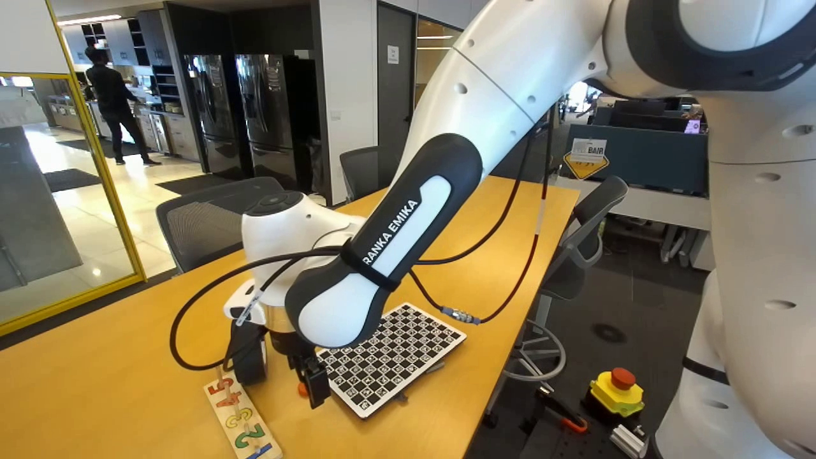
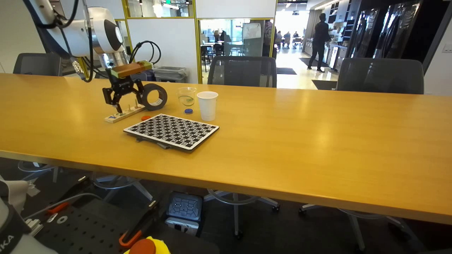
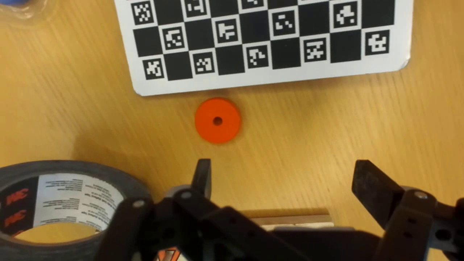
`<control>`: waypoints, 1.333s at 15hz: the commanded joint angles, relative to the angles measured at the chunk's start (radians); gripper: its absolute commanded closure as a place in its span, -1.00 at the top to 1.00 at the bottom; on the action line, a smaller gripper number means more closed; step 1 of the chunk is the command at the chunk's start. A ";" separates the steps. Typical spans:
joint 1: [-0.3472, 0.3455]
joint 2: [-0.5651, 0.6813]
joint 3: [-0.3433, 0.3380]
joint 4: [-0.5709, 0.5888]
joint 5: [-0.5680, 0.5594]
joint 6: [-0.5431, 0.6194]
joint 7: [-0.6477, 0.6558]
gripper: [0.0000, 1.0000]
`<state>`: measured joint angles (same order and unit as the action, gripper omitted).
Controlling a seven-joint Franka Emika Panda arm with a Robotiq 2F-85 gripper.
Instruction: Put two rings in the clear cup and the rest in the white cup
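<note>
An orange ring (image 3: 217,133) lies flat on the table beside the checkered board's edge; it also shows in both exterior views (image 1: 302,389) (image 2: 145,118). The clear cup (image 2: 186,94) stands upright in an exterior view, with a blue ring (image 2: 188,111) seen at its bottom. In the wrist view only the cup's base edge (image 3: 27,16) and some blue (image 3: 12,1) show at the top left corner. The white cup (image 2: 207,107) stands upright next to the clear cup. My gripper (image 3: 281,170) is open and empty, above the table near the number board (image 2: 125,113), with the orange ring ahead of its left finger.
A thick black tape roll (image 2: 164,97) stands on edge close to the gripper's finger (image 3: 72,166). The checkered board (image 2: 173,130) lies beside the orange ring. The wooden number board with pegs (image 1: 239,421) lies under the gripper. Cables (image 1: 185,319) loop around the arm.
</note>
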<state>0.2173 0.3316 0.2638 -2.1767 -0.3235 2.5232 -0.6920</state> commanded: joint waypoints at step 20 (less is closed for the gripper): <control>-0.123 0.195 0.036 0.164 0.189 -0.019 -0.312 1.00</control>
<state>0.1132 0.5109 0.2819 -2.0471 -0.1665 2.5220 -0.9685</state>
